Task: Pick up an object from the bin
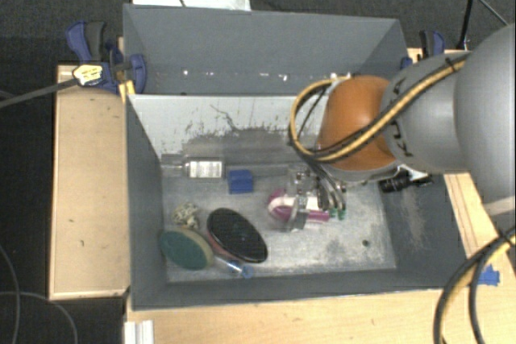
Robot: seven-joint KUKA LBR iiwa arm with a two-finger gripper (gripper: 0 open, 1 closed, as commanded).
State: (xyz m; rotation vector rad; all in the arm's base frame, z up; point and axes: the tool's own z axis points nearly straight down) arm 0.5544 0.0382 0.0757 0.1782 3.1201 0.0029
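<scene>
Grey arm (pixel 472 117) is reaching in from the right, crossing above the bin's (pixel 258 52) right rim, its big rounded link sitting outside the right edge. Wrist is wearing a rounded orange cover (pixel 355 121), hanging over the bin's right half, nearer the back wall than the front edge. Black-and-yellow cables (pixel 300 121) are looping round the cover's left side and trailing back across the arm. Gripper (pixel 313 201) is hanging below the cover, pointing down, low over the bin floor just right of centre.
</scene>
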